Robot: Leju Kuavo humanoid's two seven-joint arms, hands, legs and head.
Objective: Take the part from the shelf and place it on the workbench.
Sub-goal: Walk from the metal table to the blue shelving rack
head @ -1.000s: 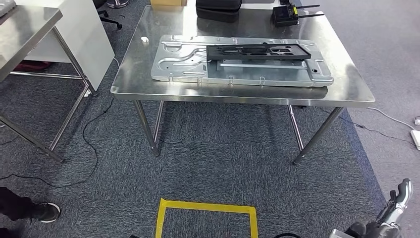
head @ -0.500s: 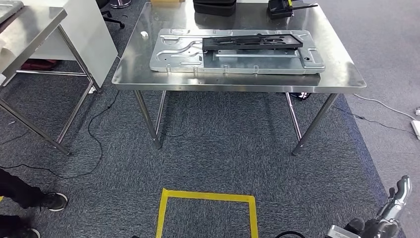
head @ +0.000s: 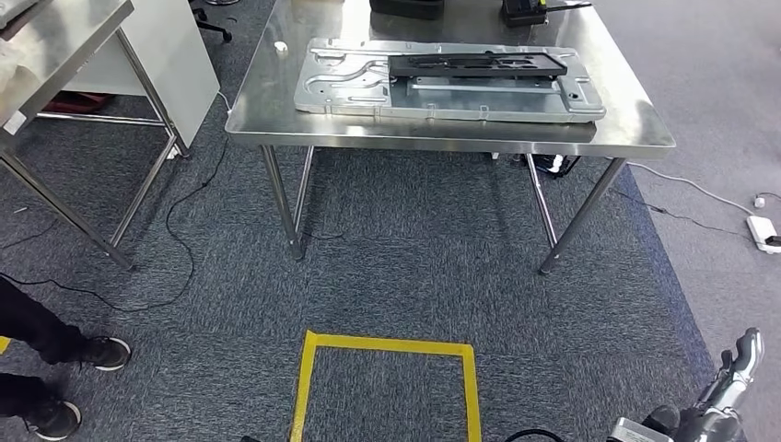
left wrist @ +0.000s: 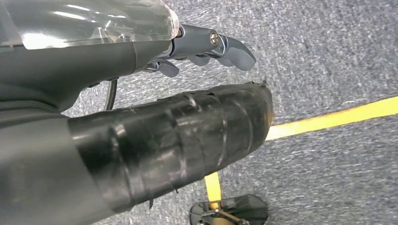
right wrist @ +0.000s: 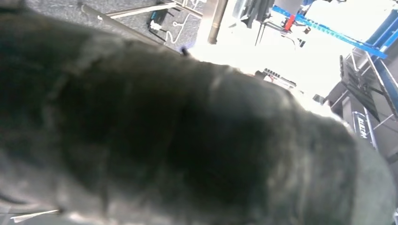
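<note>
The flat black slotted plastic part [head: 477, 63] is lying on the shiny steel workbench [head: 276, 120], now viewed from farther back; right hand [head: 734, 378] and left hand [left wrist: 206, 47] are being carried empty, fingers loosely apart.

The workbench [head: 442, 138] is seen as polished, reflective steel on smooth metal legs. A dull silver stamped metal panel [head: 368, 87] lies on it, bearing a matt black part [head: 474, 64]. The floor is covered in rough, speckled grey carpet [head: 405, 276], marked with glossy yellow tape [head: 387, 345]. Beyond the left hand's fingers [left wrist: 234, 49], smooth grey metal, the carpet is seen.
</note>
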